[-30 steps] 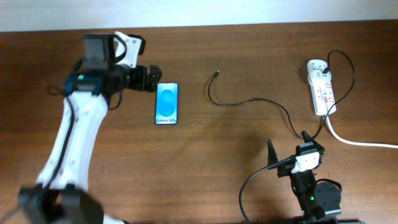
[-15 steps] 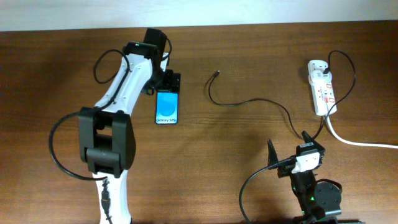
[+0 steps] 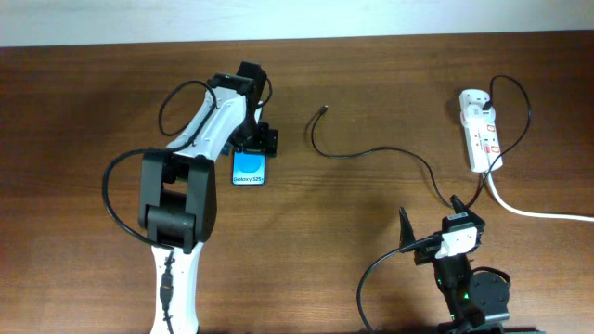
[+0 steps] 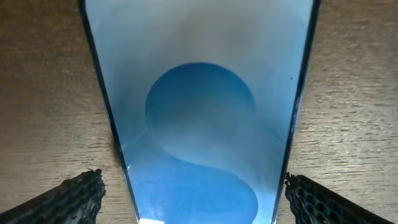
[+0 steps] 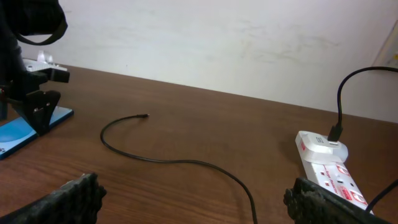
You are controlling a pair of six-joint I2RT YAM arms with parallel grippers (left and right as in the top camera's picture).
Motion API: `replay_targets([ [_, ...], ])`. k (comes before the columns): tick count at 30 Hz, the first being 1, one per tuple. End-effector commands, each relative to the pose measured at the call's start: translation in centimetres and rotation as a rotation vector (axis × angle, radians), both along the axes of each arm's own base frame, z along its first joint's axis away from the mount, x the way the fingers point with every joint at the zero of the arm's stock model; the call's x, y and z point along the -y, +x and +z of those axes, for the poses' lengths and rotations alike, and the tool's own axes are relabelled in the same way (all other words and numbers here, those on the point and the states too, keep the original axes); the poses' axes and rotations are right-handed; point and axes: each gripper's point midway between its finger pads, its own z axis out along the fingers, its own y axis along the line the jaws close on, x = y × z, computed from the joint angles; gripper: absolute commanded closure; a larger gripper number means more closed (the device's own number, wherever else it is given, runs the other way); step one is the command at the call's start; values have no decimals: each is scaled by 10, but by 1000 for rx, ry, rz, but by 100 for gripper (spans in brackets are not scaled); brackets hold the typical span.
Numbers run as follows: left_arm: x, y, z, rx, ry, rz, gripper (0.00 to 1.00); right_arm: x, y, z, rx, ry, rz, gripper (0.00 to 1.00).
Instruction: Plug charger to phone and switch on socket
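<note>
The left claw (image 3: 255, 139) hangs over the 12 o'clock end of the phone (image 3: 249, 169), which lies flat and face up on the surface (image 3: 93, 111) at about 10 o'clock from the middle. In the wrist view the claw is spread, and its fingers (image 4: 74, 199) stand outside the phone's two long edges without touching them.

The step looks to be taking hold of the phone to steady it. To do it well, I'd say the claw should sink until the pads are level with the frame. It should then close squarely across the narrow width, so the squeeze lands on the edges and not the glass. Staying at this end leaves the 6 o'clock end free, and that is probably where the port is.

The charger (image 3: 371, 153) curls loose, its plug (image 3: 322, 109) lying at about 2 o'clock from the phone and well apart from it. Its far end goes to the socket (image 3: 480, 130) out at 2 o'clock. The right claw (image 3: 429, 223) sits spread and empty down at 4 o'clock, near the cable's bend, and seems best placed to fetch the plug
</note>
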Motion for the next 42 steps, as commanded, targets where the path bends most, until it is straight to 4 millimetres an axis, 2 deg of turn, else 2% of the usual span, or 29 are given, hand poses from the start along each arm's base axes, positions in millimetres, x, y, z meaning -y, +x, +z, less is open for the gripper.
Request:
replay_targets([
  [1, -5, -11, -24, -40, 19, 41, 1, -1, 0, -2, -3, 4, 7, 2],
  [5, 0, -8, -35, -11, 10, 32, 1, -1, 0, -2, -3, 4, 7, 2],
  [8, 6, -3, -35, 8, -19, 30, 1, -1, 0, -2, -3, 4, 7, 2],
  [13, 7, -4, -35, 3, -22, 30, 14, -1, 0, -2, -3, 4, 7, 2],
  [20, 14, -3, -33, 2, -61, 55, 24, -1, 0, -2, -3, 4, 7, 2],
  [23, 23, 7, -15, 18, -112, 56, 26, -1, 0, -2, -3, 4, 7, 2],
  [29, 41, 16, 43, 17, -200, 51, 25, -1, 0, -2, -3, 4, 7, 2],
  [32, 63, 20, 71, 21, -335, 41, 29, -1, 0, -2, -3, 4, 7, 2],
  [34, 74, 21, 80, 16, -408, 35, 36, -1, 0, -2, -3, 4, 7, 2],
  [35, 78, 19, 82, 4, -445, 36, 47, -1, 0, -2, -3, 4, 7, 2],
  [37, 88, 16, 87, -20, -515, 53, 78, -1, 0, -2, -3, 3, 7, 2],
  [39, 92, 15, 90, -60, -551, 163, 100, -1, 0, -1, -1, 4, 7, 2],
  [42, 104, 10, 99, -162, -635, 372, 100, -2, 0, 3, 19, 6, 7, 2],
])
